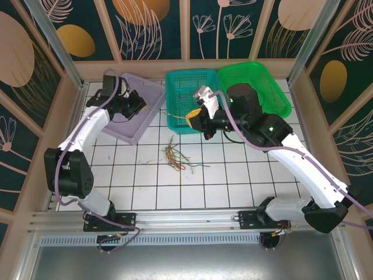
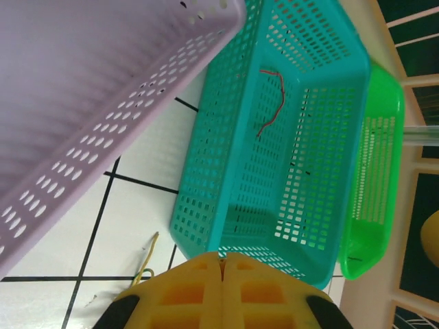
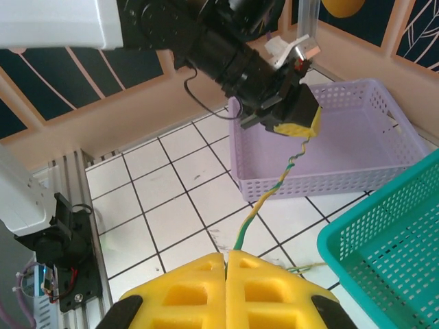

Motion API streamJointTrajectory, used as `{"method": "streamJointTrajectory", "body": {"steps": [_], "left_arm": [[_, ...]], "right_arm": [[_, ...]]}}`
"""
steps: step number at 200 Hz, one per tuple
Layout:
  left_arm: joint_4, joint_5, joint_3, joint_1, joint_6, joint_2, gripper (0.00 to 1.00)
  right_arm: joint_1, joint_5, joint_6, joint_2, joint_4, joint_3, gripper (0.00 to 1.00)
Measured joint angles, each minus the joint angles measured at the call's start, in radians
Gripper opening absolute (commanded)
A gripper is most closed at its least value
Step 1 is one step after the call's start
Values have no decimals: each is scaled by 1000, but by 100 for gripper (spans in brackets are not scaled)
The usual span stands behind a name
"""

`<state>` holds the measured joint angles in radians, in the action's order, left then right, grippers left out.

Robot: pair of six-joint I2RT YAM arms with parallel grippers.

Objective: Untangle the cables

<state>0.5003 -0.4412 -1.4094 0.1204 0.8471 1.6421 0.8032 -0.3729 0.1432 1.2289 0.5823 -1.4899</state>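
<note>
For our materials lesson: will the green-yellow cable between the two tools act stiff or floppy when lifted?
Probably floppy: the green-yellow cable bends and kinks between left tool and right tool. Likely light, being thin; it may slip from a loose pinch.

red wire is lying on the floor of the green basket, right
Not quite. The red wire is lying on the floor of the teal basket, not the green basket next to it. The left wrist view shows this.
</note>
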Motion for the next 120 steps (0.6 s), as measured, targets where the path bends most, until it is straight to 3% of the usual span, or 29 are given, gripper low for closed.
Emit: {"method": "streamJointTrajectory", "body": {"steps": [63,120], "left_arm": [[109,-27,-126,-67,0,85,0],[156,-21,-180,-118,0,113,0]], "right_arm": [[95,111,42,1,-20,117,0],[104,152,19,8,-121,237,0]]}}
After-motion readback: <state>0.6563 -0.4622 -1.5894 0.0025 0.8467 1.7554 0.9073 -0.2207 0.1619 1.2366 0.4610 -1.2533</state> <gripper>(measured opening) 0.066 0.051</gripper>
